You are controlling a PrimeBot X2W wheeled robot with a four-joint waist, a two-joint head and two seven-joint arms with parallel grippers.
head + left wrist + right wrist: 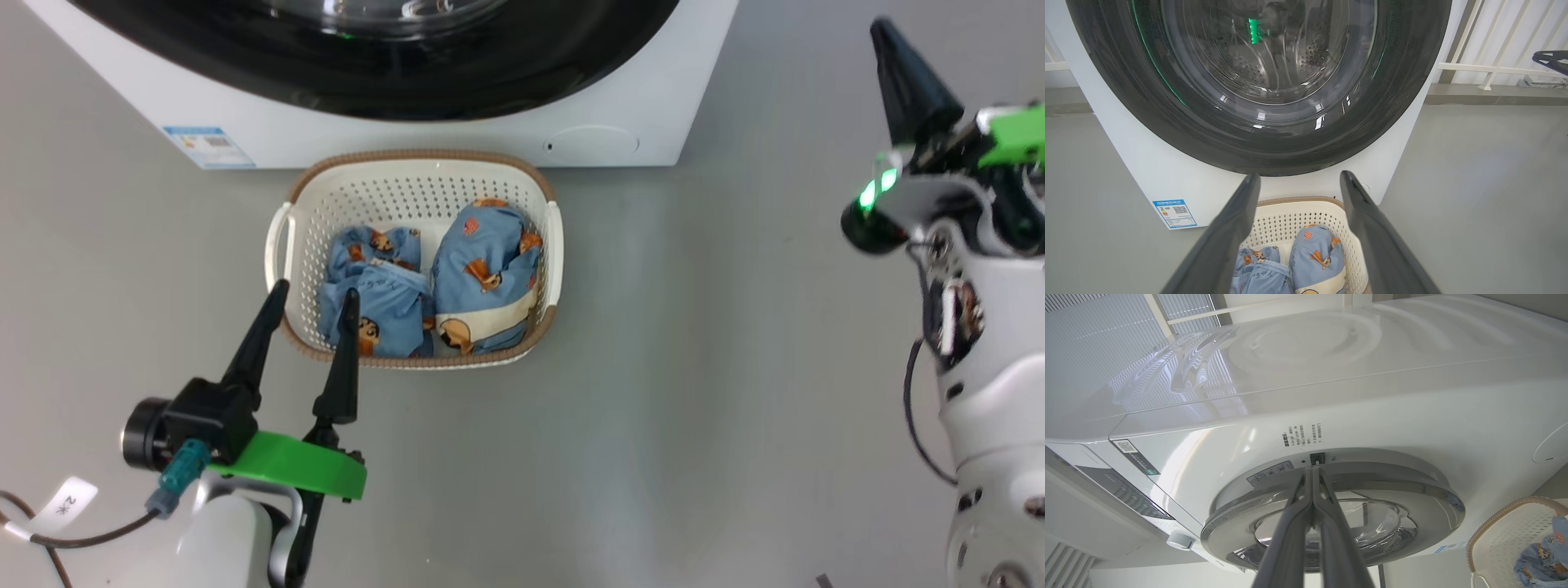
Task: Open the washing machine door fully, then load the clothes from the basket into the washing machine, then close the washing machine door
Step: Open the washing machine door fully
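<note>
The washing machine (612, 82) stands at the top of the head view, its black-rimmed door (408, 73) above the basket (424, 155). Two clothes bundles (490, 261) lie inside. My left gripper (317, 290) is open above the basket's near-left corner; in its wrist view the gripper (1299, 175) frames the basket (1298, 200) and clothes (1314, 253) below the door (1249, 151). My right gripper (880, 28) is shut and raised at the right. In its wrist view the gripper (1312, 469) sits at the door (1412, 486) rim by the latch, holding nothing.
Grey floor surrounds the machine and basket. A blue label (208, 147) marks the machine's lower front. White railing (1494, 69) runs behind the machine on the right. A cable with a paper tag (69, 502) trails by my left arm.
</note>
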